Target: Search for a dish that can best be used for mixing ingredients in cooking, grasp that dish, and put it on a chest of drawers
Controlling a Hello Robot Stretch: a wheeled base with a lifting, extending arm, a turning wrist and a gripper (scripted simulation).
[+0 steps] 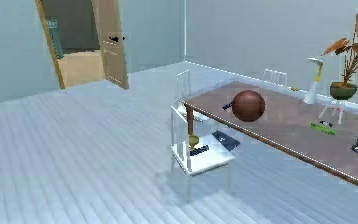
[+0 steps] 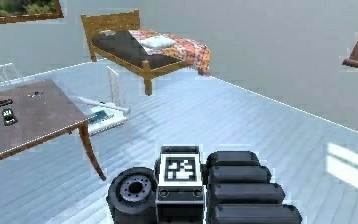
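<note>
Dark end effector (image 2: 134, 192) at near edge, far end unclear: can't tell its state or whether it holds anything. Brown round object (image 1: 248, 105) on tabletop (image 1: 287, 130) beyond white chair (image 1: 202, 150), a ball, not the mixing bowl: it has no rim to take.

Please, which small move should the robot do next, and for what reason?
Probably drive a little closer to the table, turning slightly toward the forward view's right. A brown round thing stands on it near the white chair; it is a ball, not the mixing dish. A nearer look would settle whether the dish is there too.
</note>
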